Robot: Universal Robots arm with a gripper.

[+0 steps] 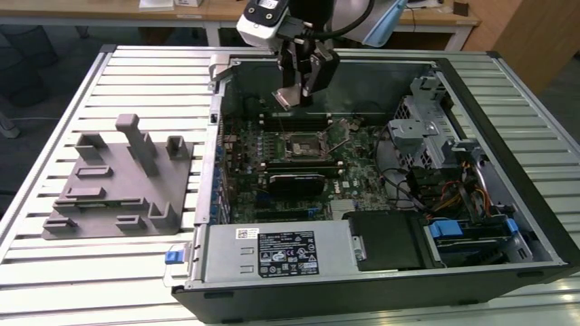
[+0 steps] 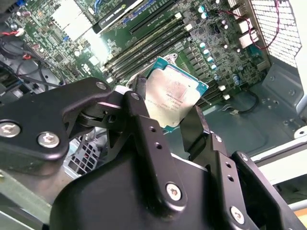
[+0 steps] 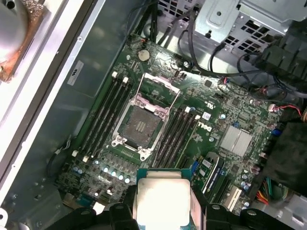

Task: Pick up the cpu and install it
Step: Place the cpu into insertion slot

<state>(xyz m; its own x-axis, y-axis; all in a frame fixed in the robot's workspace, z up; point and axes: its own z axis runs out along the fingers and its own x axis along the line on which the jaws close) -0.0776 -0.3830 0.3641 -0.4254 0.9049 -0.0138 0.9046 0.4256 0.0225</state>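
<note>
My gripper (image 1: 292, 97) hangs over the open computer case, shut on the cpu (image 1: 287, 99), a flat square chip with a silvery top. In the second wrist view the cpu (image 2: 170, 98) sits between the two black fingers (image 2: 144, 120), tilted above the memory slots. The first wrist view has the cpu (image 3: 162, 201) at the picture's edge, with the open black socket (image 3: 140, 125) on the motherboard beyond it, its metal frame swung up. In the exterior view the socket (image 1: 303, 143) lies below the gripper and nearer the camera.
A grey plastic fixture (image 1: 118, 180) with upright blocks rests on the slatted table at the exterior view's left. Inside the case are a drive cage (image 1: 426, 129), cables (image 1: 453, 197) and a power supply (image 1: 272, 255). Case walls (image 1: 216, 136) ring the motherboard.
</note>
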